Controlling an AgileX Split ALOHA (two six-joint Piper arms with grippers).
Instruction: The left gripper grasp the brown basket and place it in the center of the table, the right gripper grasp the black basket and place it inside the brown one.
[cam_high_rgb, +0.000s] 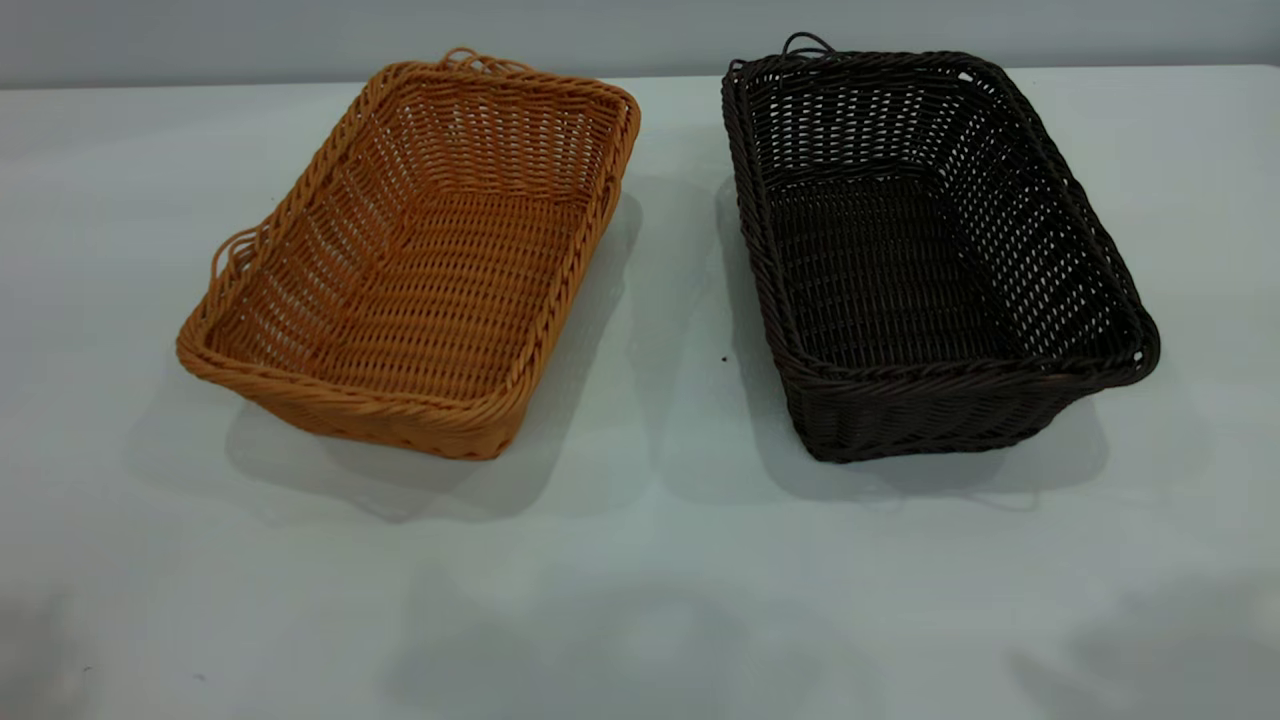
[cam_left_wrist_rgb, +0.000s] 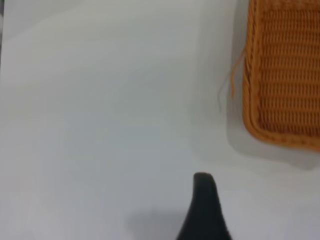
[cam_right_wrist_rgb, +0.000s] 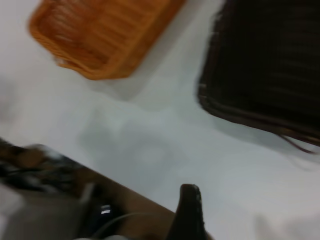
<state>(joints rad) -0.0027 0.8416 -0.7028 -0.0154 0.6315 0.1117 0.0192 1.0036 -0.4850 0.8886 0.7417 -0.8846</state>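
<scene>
On the left of the white table (cam_high_rgb: 640, 580) we see the brown basket (cam_high_rgb: 420, 260) standing upright and empty, turned at a slant, with the black basket (cam_high_rgb: 930, 250) just beside it on the right, also upright and empty, a strip of bare tabletop between them. Of the left gripper (cam_left_wrist_rgb: 204, 210) we see only one dark fingertip over bare table near a corner of the brown basket, holding nothing, and we cannot tell how far it is open. The right gripper (cam_right_wrist_rgb: 189, 212) likewise shows a single dark fingertip above the table's edge, apart from both baskets, its opening impossible for us to judge.
</scene>
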